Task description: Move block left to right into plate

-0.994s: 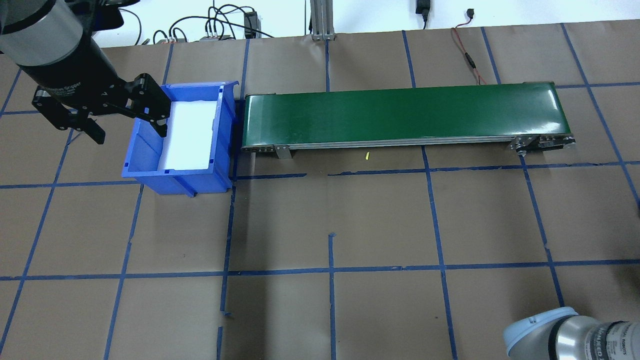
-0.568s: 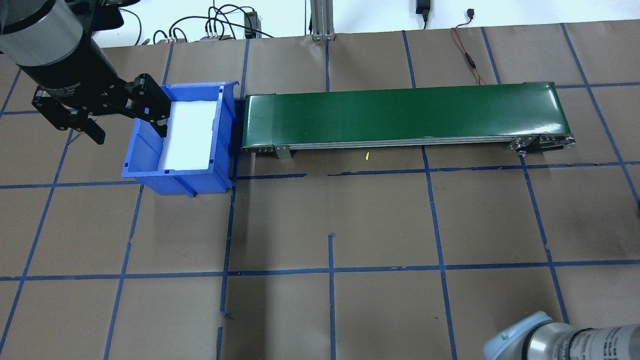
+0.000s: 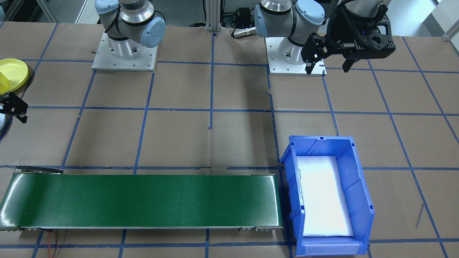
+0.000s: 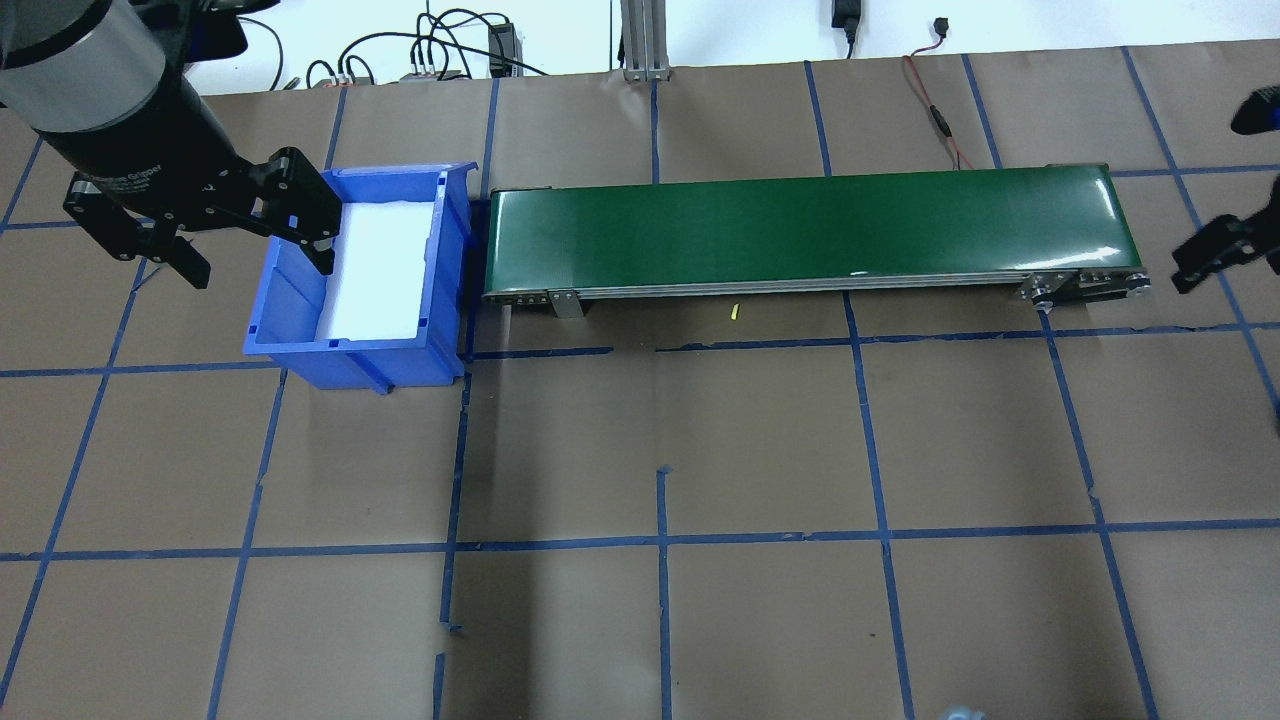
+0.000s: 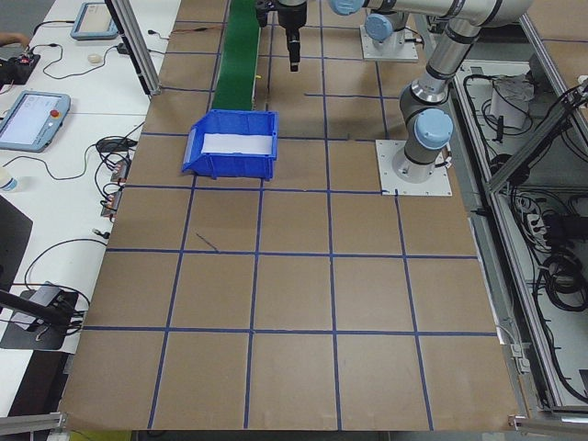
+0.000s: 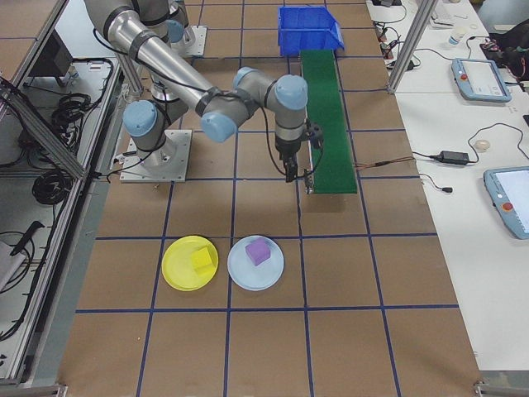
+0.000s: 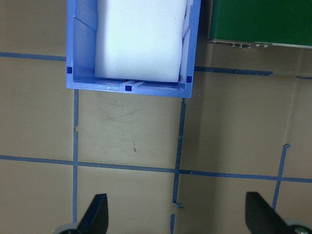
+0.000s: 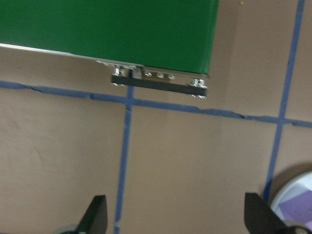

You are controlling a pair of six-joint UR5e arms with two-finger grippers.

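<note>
A yellow block (image 6: 202,260) lies in a yellow plate (image 6: 190,263), and a purple block (image 6: 259,251) lies in a pale blue plate (image 6: 255,263) beside it, both past the belt's right end. The yellow plate (image 3: 10,75) also shows at the front-facing view's left edge. My right gripper (image 8: 176,217) hangs open and empty just off the green conveyor's (image 4: 810,230) right end, with the pale blue plate (image 8: 297,192) at the corner of its view. My left gripper (image 7: 178,217) hovers open and empty high above the table on the near side of the blue bin (image 4: 290,300).
The blue bin (image 3: 362,200) holds only a white foam pad (image 3: 322,197) and stands against the conveyor's left end. The belt (image 3: 143,200) carries nothing. Cables lie along the far table edge (image 4: 930,110). Both arm bases (image 3: 123,53) stand on the robot's side.
My right arm has swung from over the yellow plate out to the conveyor's right end, so its gripper now shows at the overhead view's right edge. The left arm has not moved.
</note>
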